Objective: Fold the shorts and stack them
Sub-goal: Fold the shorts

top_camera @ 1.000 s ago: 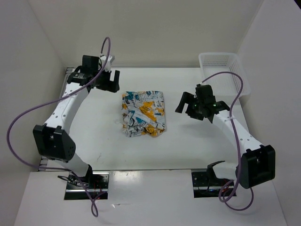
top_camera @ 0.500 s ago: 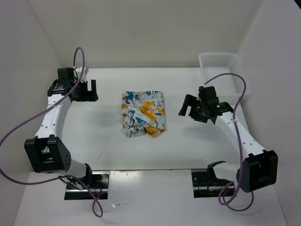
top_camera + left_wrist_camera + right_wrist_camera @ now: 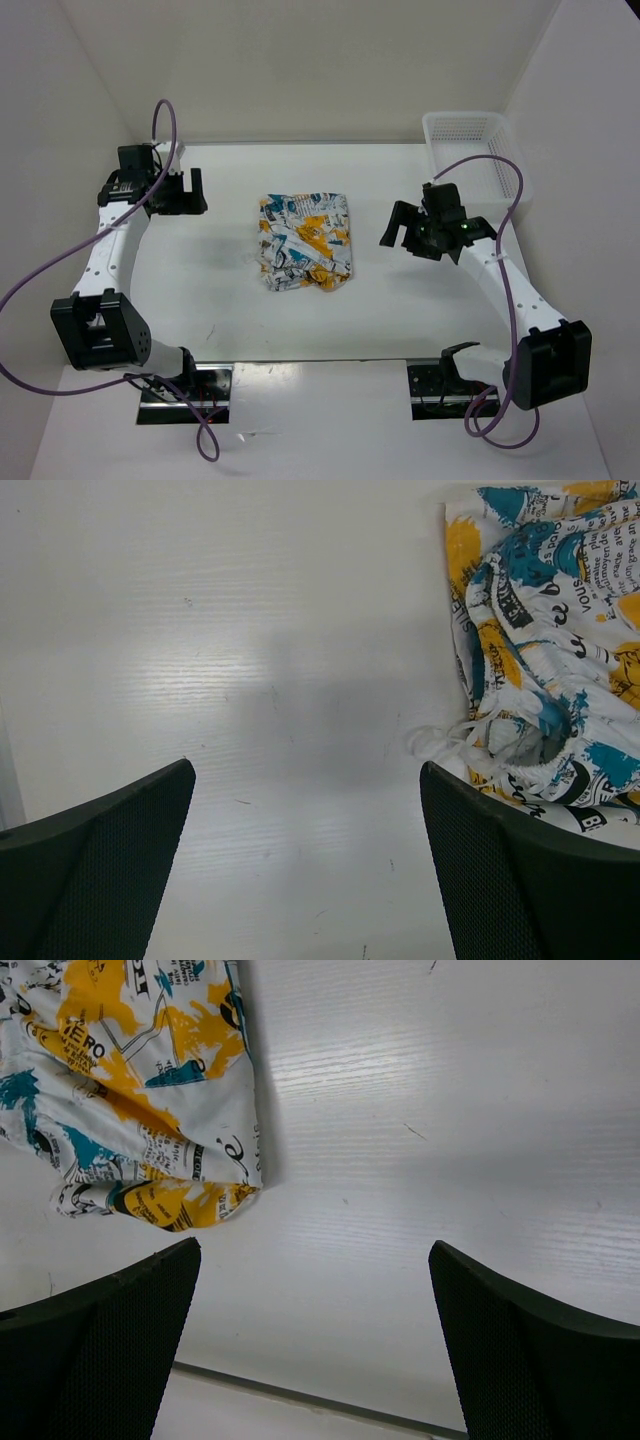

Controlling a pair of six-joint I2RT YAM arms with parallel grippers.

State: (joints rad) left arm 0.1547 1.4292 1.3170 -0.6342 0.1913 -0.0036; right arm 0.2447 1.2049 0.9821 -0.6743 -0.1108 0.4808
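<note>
The shorts (image 3: 305,240) lie folded in a wrinkled bundle at the middle of the white table, white with teal, yellow-orange and black print. They also show at the right edge of the left wrist view (image 3: 545,640) and at the upper left of the right wrist view (image 3: 150,1090). My left gripper (image 3: 185,192) is open and empty, well to the left of the shorts near the back left. My right gripper (image 3: 400,228) is open and empty, to the right of the shorts and apart from them. Both sets of black fingers frame bare table.
A white mesh basket (image 3: 470,140) stands at the back right corner. White walls close in the table on the left, back and right. The table's near edge (image 3: 300,1395) shows in the right wrist view. Purple cables loop off both arms.
The left arm swung away from the shorts to the far left a second ago and has since stayed nearly still. The right gripper shifted slightly right. The shorts have not moved.
</note>
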